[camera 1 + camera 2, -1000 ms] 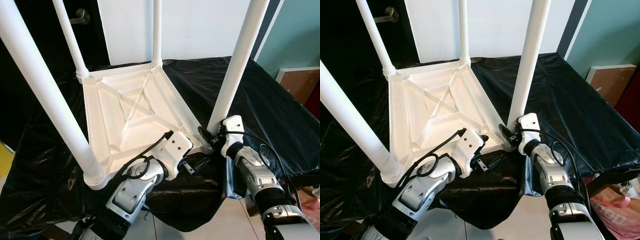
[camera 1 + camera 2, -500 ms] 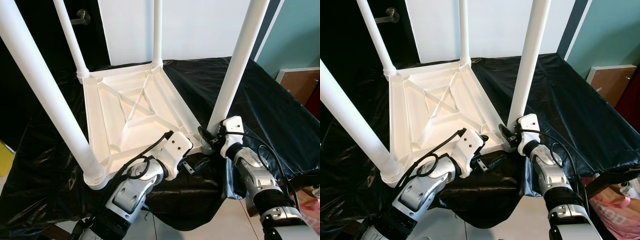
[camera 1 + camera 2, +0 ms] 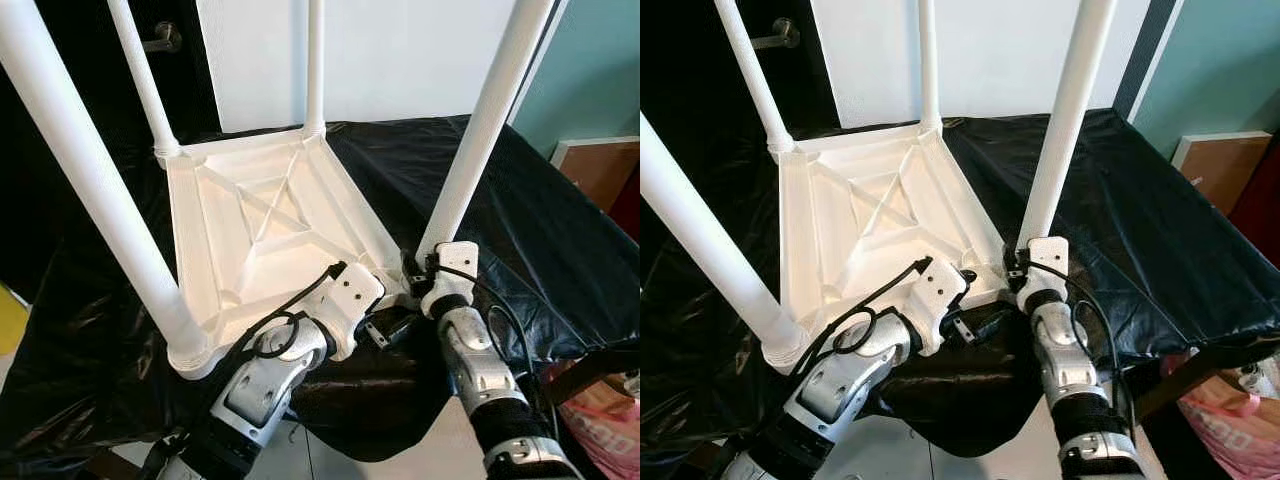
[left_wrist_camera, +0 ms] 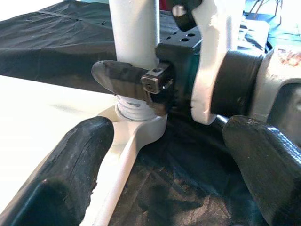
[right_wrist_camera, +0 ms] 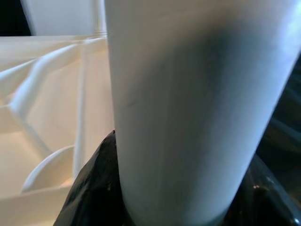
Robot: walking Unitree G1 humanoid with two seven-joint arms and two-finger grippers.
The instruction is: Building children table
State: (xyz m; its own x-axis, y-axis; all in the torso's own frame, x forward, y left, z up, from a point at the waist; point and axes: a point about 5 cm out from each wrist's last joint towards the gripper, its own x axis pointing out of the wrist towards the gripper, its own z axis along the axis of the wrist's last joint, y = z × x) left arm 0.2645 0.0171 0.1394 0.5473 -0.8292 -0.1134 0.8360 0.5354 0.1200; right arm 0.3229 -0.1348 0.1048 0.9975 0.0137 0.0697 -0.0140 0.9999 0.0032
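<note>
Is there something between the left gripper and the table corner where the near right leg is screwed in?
Nothing visible. The left gripper is open at that corner of the upturned table, beside the right gripper clamped on the leg.

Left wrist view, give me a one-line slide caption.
Right gripper clamps the white table leg just above its socket, seen between open left fingers.

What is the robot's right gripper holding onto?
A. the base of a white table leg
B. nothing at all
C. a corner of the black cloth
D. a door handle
A: the right gripper clamps the near right table leg just above its threaded base on the upturned white tabletop.
</note>
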